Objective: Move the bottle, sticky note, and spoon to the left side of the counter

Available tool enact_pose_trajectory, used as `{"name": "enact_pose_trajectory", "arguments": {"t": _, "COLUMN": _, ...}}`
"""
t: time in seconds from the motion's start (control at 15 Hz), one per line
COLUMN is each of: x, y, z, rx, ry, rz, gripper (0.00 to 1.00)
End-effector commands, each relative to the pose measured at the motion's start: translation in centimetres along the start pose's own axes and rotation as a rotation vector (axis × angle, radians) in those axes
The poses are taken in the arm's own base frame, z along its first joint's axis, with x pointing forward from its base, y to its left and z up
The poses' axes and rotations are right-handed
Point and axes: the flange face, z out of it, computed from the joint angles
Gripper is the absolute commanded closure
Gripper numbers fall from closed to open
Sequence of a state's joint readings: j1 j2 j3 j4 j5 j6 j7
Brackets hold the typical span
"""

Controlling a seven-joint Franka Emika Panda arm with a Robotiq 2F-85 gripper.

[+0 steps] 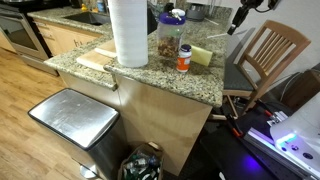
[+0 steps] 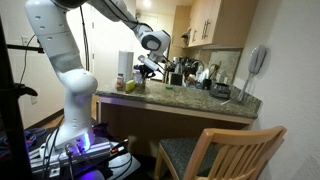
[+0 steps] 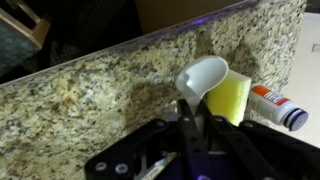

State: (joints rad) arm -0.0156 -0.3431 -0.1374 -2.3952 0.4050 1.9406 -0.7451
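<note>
Warm indoor light; lo-res, wrist view blurry.

The speckled beige-grey granite counter bears a tall white paper towel roll. Just beside the roll stands a blue-lidded clear glass jar. Farther off on that side are an upright small orange bottle and a pale yellow-green square sticky note pad.

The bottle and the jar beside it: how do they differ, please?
The bottle is orange with a dark blue-purple cap; the jar is clear with a blue lid. The bottle is shorter and slimmer than the jar. Both stand upright on the counter.
</note>
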Motion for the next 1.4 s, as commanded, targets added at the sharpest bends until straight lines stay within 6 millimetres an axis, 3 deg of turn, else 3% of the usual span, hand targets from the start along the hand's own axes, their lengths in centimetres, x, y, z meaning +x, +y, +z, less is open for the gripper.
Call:
{"name": "enact_pose_trajectory", "arguments": {"t": 0.0, "x": -1.3, "y": -1.6, "z": 4.1, "rx": 0.042, "ry": -0.062, "rz": -0.059, "gripper": 0.97}}
{"name": "enact_pose_trajectory", "arguments": {"t": 0.2, "x": -0.7, "y": -2.7, "z": 7.4, "rx": 0.041, "ry": -0.080, "rz": -0.084, "gripper": 0.97}}
{"name": "enact_pose_trajectory", "arguments": {"t": 0.4, "x": 0.3, "y": -3.2, "z": 9.4, "rx": -0.024, "ry": -0.023, "rz": -0.088, "gripper": 0.97}}
{"name": "enact_pose_trajectory", "arguments": {"t": 0.93, "x": 0.9, "y": -4.2, "z": 12.2, "rx": -0.125, "ry": 0.045, "rz": -0.118, "gripper": 0.97}}
{"name": "enact_pose_trajectory", "arguments": {"t": 1.27, "x": 0.9, "y": -5.1, "z": 12.6, "rx": -0.123, "ry": 0.023, "rz": -0.140, "gripper": 0.97}}
{"name": "enact_pose_trajectory", "arguments": {"t": 1.33, "x": 0.9, "y": -5.2, "z": 12.5, "rx": -0.129, "ry": 0.022, "rz": -0.131, "gripper": 0.65}}
